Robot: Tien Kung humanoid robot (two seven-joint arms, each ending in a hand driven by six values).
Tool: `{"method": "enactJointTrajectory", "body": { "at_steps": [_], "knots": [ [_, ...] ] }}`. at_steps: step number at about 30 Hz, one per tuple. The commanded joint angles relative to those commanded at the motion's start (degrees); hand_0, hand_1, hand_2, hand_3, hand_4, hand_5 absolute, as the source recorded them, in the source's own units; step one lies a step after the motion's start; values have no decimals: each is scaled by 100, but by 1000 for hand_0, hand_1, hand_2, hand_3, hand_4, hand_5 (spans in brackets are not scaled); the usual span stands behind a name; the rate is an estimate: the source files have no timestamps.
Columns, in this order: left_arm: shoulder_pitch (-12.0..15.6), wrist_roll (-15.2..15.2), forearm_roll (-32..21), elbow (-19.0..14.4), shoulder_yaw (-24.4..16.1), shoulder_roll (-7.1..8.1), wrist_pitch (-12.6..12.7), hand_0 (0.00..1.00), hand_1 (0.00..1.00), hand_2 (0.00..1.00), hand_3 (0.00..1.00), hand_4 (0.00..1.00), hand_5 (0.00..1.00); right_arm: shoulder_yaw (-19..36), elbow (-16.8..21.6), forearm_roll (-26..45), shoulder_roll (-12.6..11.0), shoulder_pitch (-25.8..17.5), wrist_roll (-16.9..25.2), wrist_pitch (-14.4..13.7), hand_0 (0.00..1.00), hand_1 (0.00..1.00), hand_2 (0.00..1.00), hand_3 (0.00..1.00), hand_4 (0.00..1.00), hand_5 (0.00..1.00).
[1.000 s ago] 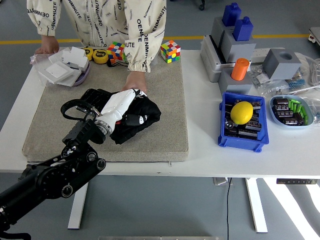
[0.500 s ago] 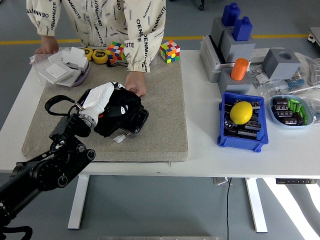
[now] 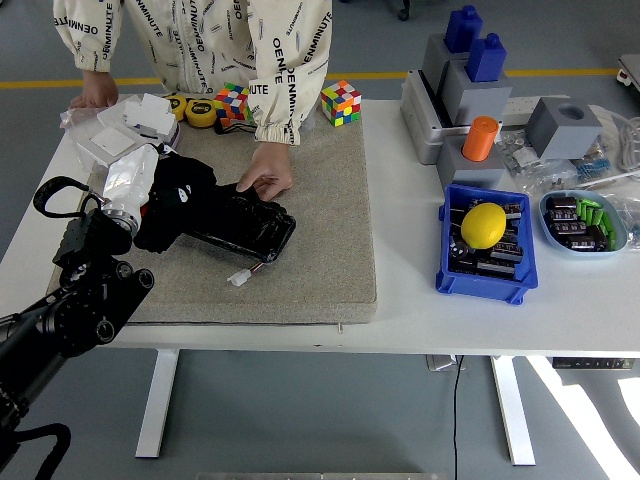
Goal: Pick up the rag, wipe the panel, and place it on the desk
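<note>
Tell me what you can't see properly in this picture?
Head view only:
- Left hand: fingers buried in the black rag, grip unclear.
- Black panel: left end under the rag.
- Right arm: out of frame.
- Blue bin: contents under the lemon too small.

Colours recorded from my position: my left hand [image 3: 135, 178] is white on a black arm [image 3: 70, 310], gripping a black rag [image 3: 178, 198]. The panel [image 3: 240, 222] is glossy black, lying on a beige-grey mat [image 3: 320, 250] over the white table [image 3: 420, 310]. At twelve o'clock, two multicoloured cubes [image 3: 340, 103]. At three o'clock, a blue bin [image 3: 485, 280] holds a yellow lemon [image 3: 483, 224]; beyond it, an orange cylinder [image 3: 480, 138]. The person's sleeve [image 3: 285, 60] is cream with black lettering.
</note>
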Motion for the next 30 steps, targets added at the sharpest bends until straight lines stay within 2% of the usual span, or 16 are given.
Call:
{"method": "enactJointTrajectory", "body": {
  "at_steps": [8,17,22,30],
  "knots": [
    [-11,-4,175,152,-258,11,57,188,287,401,565,682,2,-8,3,3,4,-4,1,4,521,553,491,520,846,347],
    [-3,-19,145,125,-227,20,68,187,286,401,565,683,2,-83,27,66,10,0,-1,5,516,553,491,520,846,347],
    [57,47,-77,-94,68,67,-23,186,286,400,565,683,2,-74,23,46,6,-11,-1,6,516,554,491,520,847,348],
    [148,214,-505,-776,853,151,-183,187,284,400,565,683,2,-107,23,56,-6,-7,1,5,512,554,491,520,847,347]
  ]
}}
